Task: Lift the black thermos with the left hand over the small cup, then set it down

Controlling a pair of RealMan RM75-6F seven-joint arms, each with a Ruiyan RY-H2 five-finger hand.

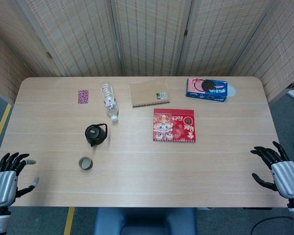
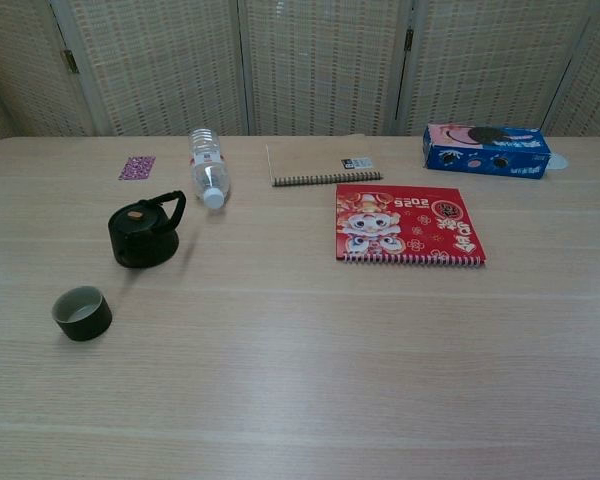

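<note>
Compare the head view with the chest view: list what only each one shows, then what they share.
Only the head view shows the left hand and right hand, both open at the table's near corners, plus the floor. Only the chest view shows the cup's side wall and the thermos handle in profile. Both show the bottle, notebook, red calendar, blue box and pink card.
</note>
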